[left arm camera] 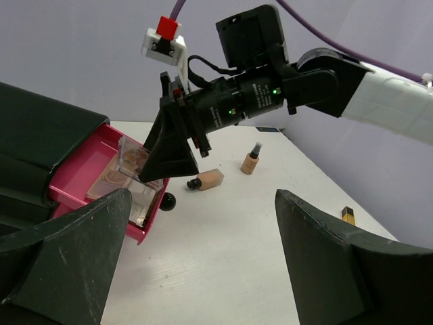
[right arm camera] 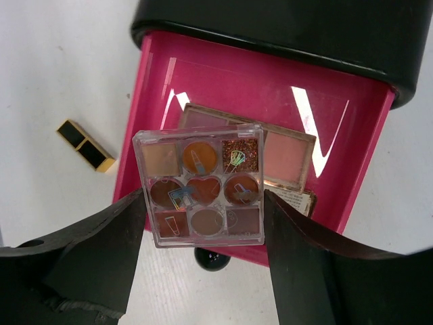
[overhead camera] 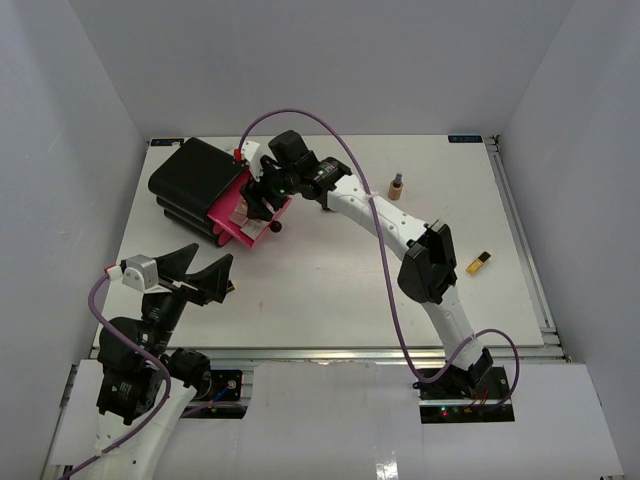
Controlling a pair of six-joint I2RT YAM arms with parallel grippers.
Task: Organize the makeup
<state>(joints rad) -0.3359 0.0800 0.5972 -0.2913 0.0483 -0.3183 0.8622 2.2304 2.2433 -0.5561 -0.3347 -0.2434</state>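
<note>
Overhead camera looks down from behind my bases, the pink drawer (overhead camera: 228,202) upper left. My left wrist camera faces that same drawer from well off; my right wrist camera hangs close above it, looking down.

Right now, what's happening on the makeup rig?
The right gripper holds a clear multi-shade palette at the open pink drawer of the black case. A pink palette already lies in that drawer. The left gripper hangs open and empty near the front left of the table. A foundation tube, a tiny tan bottle and a gold-and-black lipstick are out on the table.
</note>
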